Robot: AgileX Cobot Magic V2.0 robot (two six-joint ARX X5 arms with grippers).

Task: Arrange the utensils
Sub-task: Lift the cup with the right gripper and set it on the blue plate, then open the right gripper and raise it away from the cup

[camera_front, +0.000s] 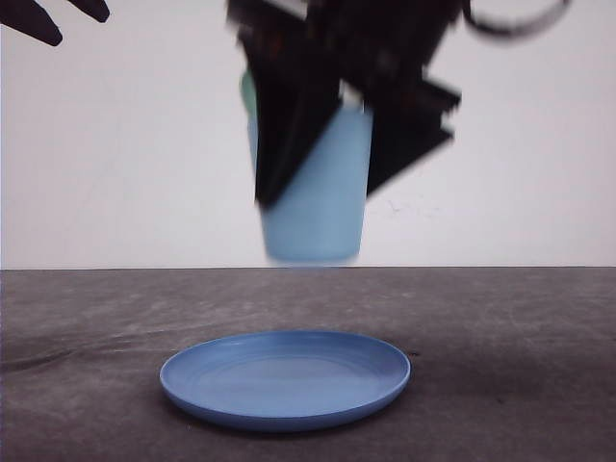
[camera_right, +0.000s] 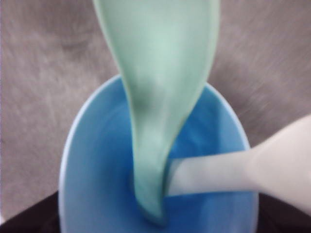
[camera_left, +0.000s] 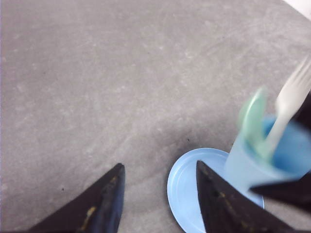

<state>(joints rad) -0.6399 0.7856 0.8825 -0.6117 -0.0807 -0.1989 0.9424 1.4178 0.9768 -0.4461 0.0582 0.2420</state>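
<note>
Overhead, right gripper [camera_front: 332, 125] clamped around cup [camera_front: 318, 192] with spoon [camera_right: 160, 97] and fork [camera_right: 252, 170]; left gripper [camera_left: 160, 204] spread empty.

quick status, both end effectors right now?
Left end effector: open, empty.
Right end effector: shut on the light blue cup, which holds the spoon and fork.

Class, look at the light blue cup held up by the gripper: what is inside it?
Inside the light blue cup stand a mint-green spoon and a white fork, handles down. Their lower ends hide part of the cup's bottom.
</note>
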